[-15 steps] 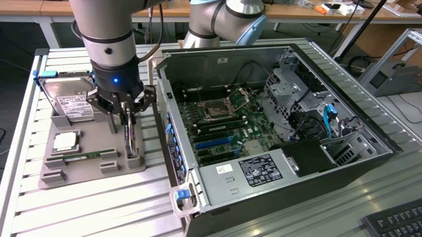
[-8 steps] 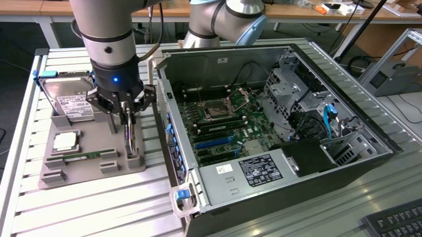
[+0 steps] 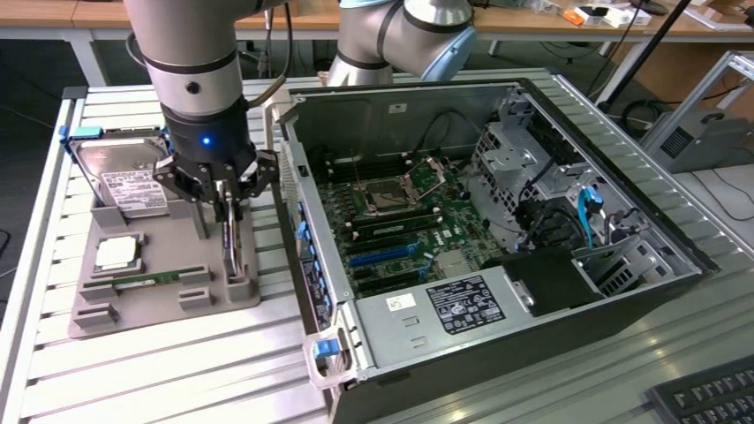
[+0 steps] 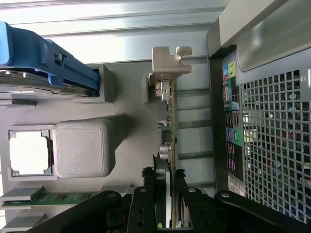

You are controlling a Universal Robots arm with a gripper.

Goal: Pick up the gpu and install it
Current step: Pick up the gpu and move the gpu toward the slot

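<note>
The gpu (image 3: pixel 236 252) stands on edge in a slot of the grey holder tray (image 3: pixel 154 305), to the exterior view's left of the open computer case (image 3: pixel 518 353). In the wrist view the gpu (image 4: pixel 168 141) shows edge-on as a thin green board, with its silver end bracket (image 4: pixel 167 63) at the far end. My gripper (image 3: pixel 226 212) comes straight down on it. Its black fingers (image 4: pixel 147 194) press the card from both sides, so my gripper (image 4: pixel 165 177) is shut on the card. The card still sits in the tray slot.
The tray also holds a silver hard drive (image 3: pixel 124 172) in a blue carrier (image 4: pixel 39 58), a CPU (image 3: pixel 118 253) and a RAM stick (image 3: pixel 147 281). The case lies open with its motherboard (image 3: pixel 389 221) exposed. Its perforated rear panel (image 4: pixel 272 131) is close beside the card. A keyboard (image 3: pixel 707 397) lies at the front right.
</note>
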